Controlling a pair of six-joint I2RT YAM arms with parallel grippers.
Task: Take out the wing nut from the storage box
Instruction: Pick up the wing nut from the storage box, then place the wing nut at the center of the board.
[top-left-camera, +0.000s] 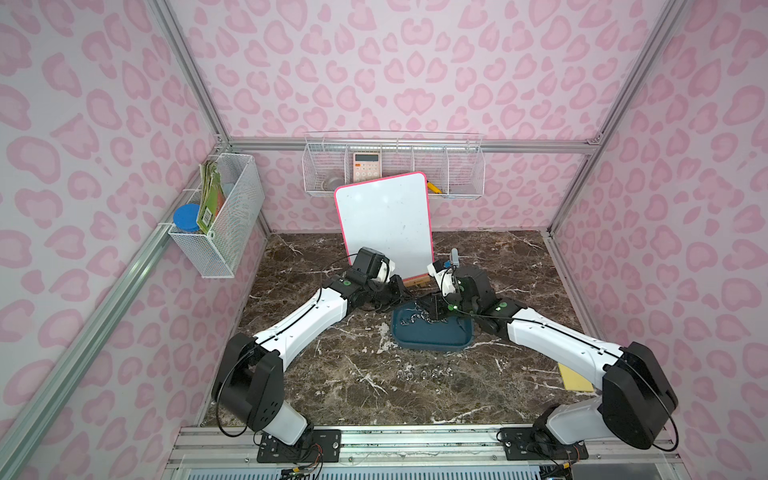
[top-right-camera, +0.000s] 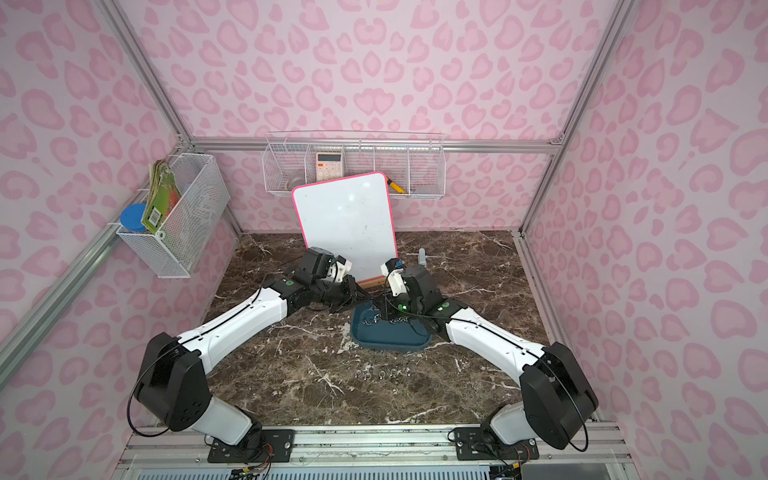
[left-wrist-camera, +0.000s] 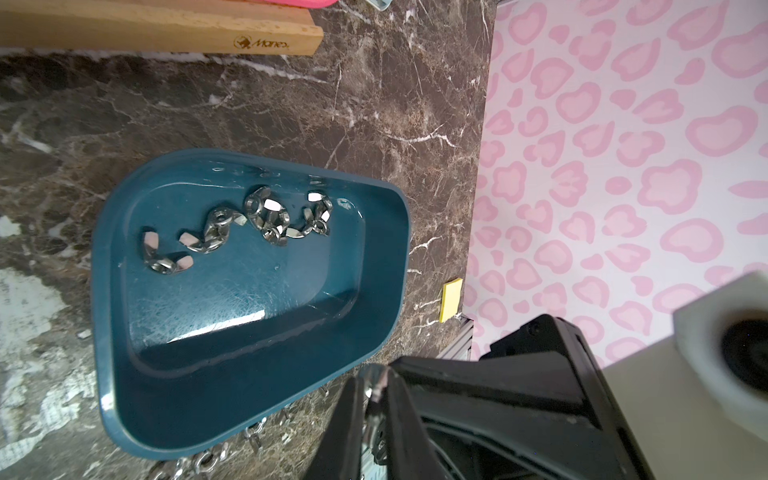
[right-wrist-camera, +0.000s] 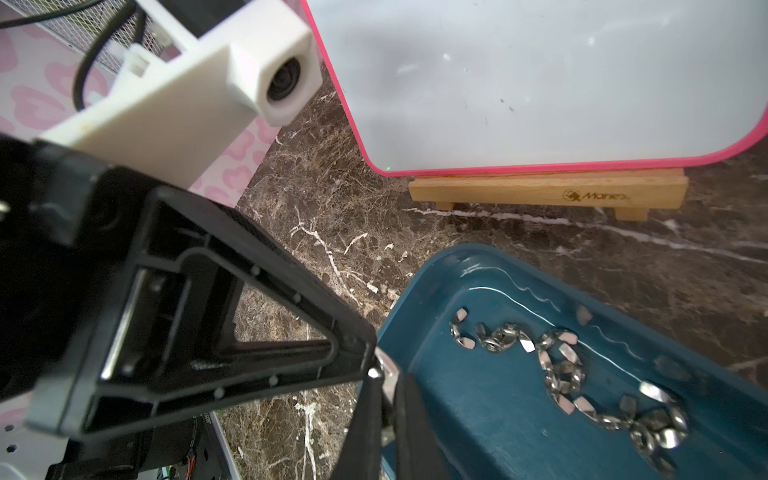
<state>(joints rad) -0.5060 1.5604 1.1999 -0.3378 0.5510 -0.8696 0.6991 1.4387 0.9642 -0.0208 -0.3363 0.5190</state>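
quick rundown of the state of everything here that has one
storage box: upright, loose nuts inside
held wing nut: in the air, pinched by the right fingers
left fingers: closing around held wing nut
right fingers: shut on held wing nut
nuts on table: in a row, out of the box
whiteboard: propped in wooden stand, mostly clean

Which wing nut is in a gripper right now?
The wing nut pinched in the right gripper, at the storage box's corner, with the left gripper around it too. The other nuts lie loose in the box or on the table.
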